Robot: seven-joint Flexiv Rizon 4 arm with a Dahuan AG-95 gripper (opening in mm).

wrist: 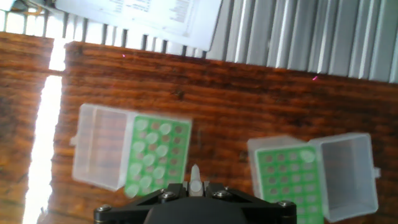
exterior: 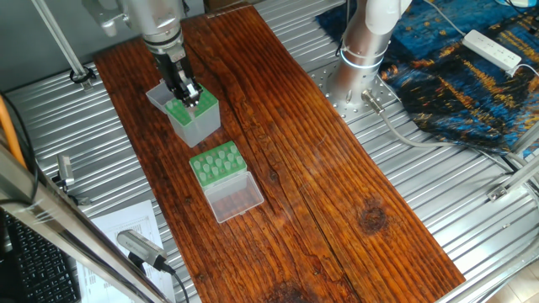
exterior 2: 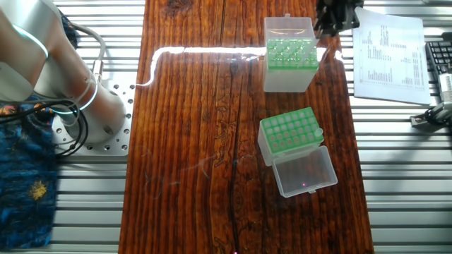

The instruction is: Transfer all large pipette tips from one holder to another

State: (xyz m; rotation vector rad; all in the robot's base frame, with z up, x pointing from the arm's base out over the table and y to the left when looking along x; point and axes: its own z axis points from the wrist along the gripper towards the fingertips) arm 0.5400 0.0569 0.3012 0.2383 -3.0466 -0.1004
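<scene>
- Dark reddish-brown wooden planks with strong lengthwise grain are forming the surface (exterior: 337, 168), which is lying on ribbed, corrugated metal.
- Tall box with translucent grey sides and a green top plate pierced by a grid of round holes (exterior 2: 289, 62) is standing near one end of the planks, its clear lid folded back; nearly all of its holes are empty, with one pale pipette tip in a corner hole.
- Equally tall, green-topped box with a grid of holes (exterior 2: 287, 134) is sitting just beside the first box, apart from it, with its clear box-shaped plastic lid (exterior 2: 305, 171) lying open on the hinge; in the hand view, many pale round tip tops are showing in its holes.
- Black two-finger gripper (exterior: 187, 91) is hanging above the first box in one fixed view.
- In the hand view, the fingers are standing closed in on a single pale cone, its narrow point sticking up past the dark housing (wrist: 196, 178), over bare wood between the two racks.
- White printed paper sheet (exterior 2: 390, 56) is lying flat on the ribbed metal beside the planks.
</scene>
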